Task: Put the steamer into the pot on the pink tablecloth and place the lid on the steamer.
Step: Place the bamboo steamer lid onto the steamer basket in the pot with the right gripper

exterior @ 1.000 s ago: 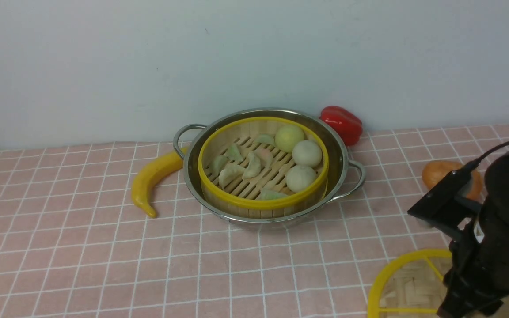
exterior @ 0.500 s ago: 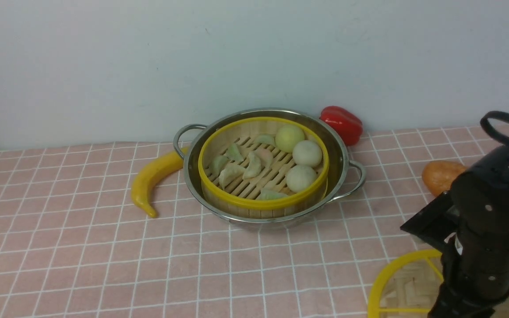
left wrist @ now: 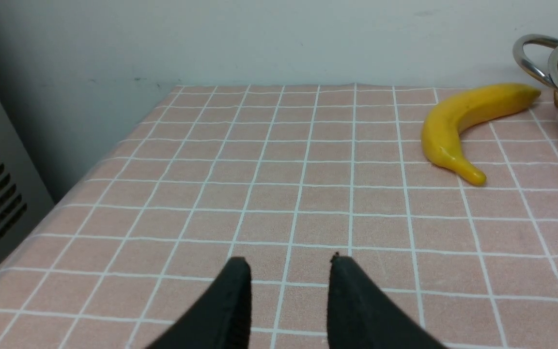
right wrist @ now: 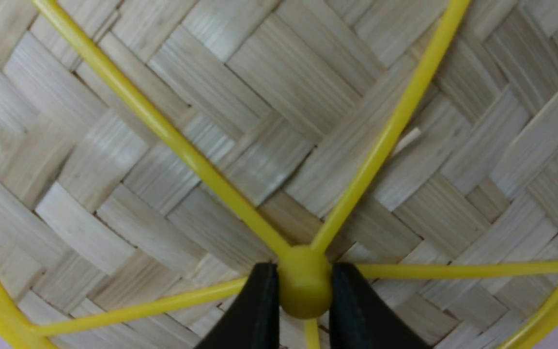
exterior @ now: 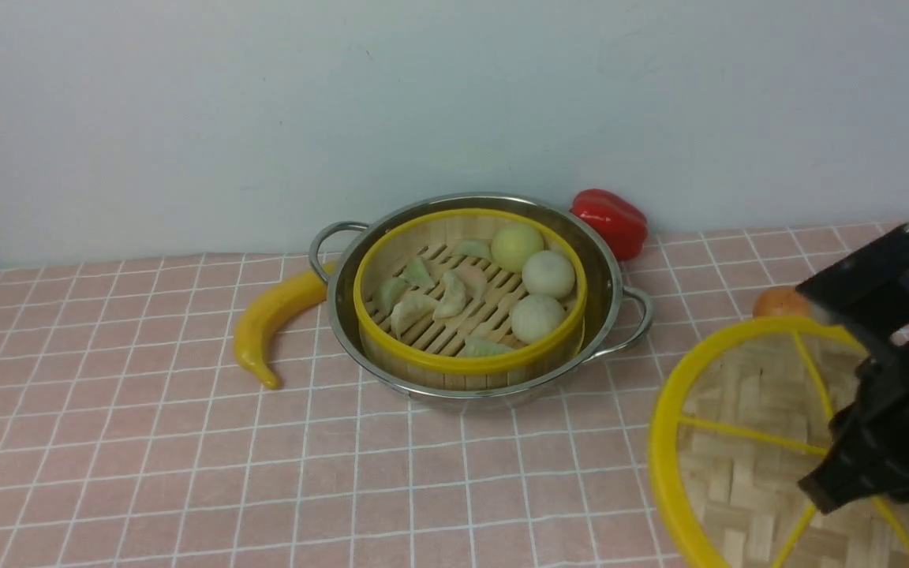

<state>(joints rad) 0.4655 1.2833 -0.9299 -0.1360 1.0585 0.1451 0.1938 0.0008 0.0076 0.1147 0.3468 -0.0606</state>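
steamer (exterior: 470, 315) sits in pot (exterior: 604, 264), done; right hand (right wrist: 303, 271) grips lid (exterior: 746, 442) by its knob (right wrist: 304, 286), pot ahead-left of it; capping steamer remains.

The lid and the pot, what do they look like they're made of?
The lid looks like flat pale bamboo or wood strips woven in a herringbone, matte with visible grain; its rim, spokes and knob, pinched by the right gripper, look like smooth yellow plastic. The pot seems polished stainless steel: bright silver wall with reflections, though the exact metal is unclear.
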